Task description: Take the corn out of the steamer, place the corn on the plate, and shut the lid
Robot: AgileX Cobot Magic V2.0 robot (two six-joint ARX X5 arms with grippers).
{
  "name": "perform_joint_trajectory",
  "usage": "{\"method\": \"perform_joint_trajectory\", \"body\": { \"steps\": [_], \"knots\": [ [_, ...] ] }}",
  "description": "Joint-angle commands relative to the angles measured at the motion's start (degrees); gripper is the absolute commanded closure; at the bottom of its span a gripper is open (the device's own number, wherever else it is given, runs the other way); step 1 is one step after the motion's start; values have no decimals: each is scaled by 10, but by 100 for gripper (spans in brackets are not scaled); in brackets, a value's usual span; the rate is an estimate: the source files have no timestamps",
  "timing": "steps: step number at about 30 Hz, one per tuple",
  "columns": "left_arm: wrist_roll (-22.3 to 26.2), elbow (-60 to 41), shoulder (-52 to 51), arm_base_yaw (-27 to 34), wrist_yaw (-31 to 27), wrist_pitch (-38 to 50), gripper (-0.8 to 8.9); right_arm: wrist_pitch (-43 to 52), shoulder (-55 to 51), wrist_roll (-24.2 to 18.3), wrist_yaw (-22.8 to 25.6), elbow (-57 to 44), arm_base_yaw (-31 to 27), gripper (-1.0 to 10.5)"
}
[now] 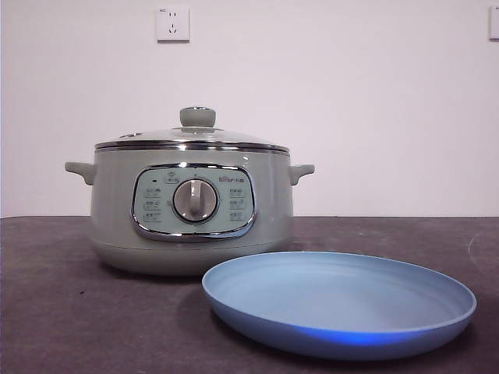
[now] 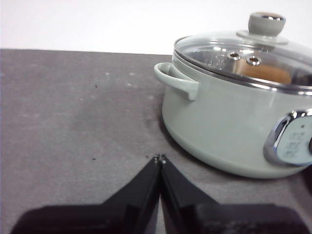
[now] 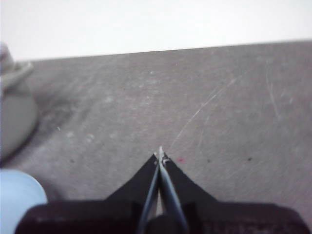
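The sage-green steamer (image 1: 191,206) stands on the dark table with its glass lid (image 1: 191,136) resting on it, knob up. Through the glass in the left wrist view, a yellow-orange corn (image 2: 265,73) shows inside the steamer (image 2: 229,122) under the lid (image 2: 243,53). The light-blue plate (image 1: 339,304) lies empty in front of the steamer, to its right. My left gripper (image 2: 160,158) is shut, empty, over the table beside the steamer's handle. My right gripper (image 3: 160,155) is shut and empty over bare table, with the steamer (image 3: 14,112) and plate (image 3: 19,200) at the picture's edge.
A white wall with a socket (image 1: 172,23) stands behind the table. The dark grey tabletop (image 1: 62,312) stretches on both sides of the steamer and plate.
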Motion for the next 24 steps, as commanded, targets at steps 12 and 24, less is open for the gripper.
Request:
{"method": "perform_joint_trajectory", "body": {
  "steps": [12, 24],
  "knots": [
    [-141, 42, -2, 1, 31, 0, 820, 3, 5, 192, -48, 27, 1, 958],
    [-169, 174, 45, 1, 110, -74, 820, -3, 117, 197, -167, 150, 2, 958]
  ]
}}
